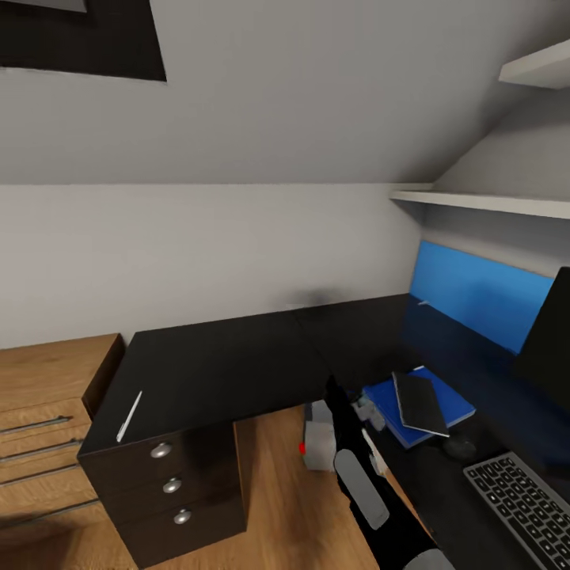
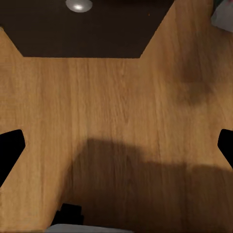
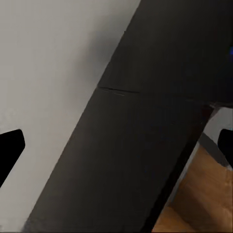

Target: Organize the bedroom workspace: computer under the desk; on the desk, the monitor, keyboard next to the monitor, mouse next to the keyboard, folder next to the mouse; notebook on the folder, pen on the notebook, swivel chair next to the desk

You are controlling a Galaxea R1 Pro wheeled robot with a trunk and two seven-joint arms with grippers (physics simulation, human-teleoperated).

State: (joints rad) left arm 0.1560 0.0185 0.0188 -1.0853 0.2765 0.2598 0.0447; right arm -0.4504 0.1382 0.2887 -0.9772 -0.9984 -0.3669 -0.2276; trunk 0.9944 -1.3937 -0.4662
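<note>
A blue folder (image 1: 455, 408) lies on the black L-shaped desk (image 1: 237, 356), with a dark notebook (image 1: 419, 402) on top of it. Beside them are a black mouse (image 1: 459, 448) and a grey keyboard (image 1: 522, 499), and the dark monitor (image 1: 550, 348) stands at the right edge. A thin white pen (image 1: 129, 416) rests at the desk's left end, far from the folder. One black arm with a grey wrist (image 1: 321, 443) hangs over the floor in the desk's inner corner. My left gripper (image 2: 116, 145) is open above wood floor. My right gripper (image 3: 116, 145) is open, facing the desk top and wall.
A black drawer unit (image 1: 172, 485) with three round knobs carries the desk's left end; one knob (image 2: 78, 5) appears in the left wrist view. A wooden dresser (image 1: 47, 396) stands to its left. White shelves (image 1: 491, 202) and a blue panel (image 1: 475, 293) line the right wall under a sloped ceiling.
</note>
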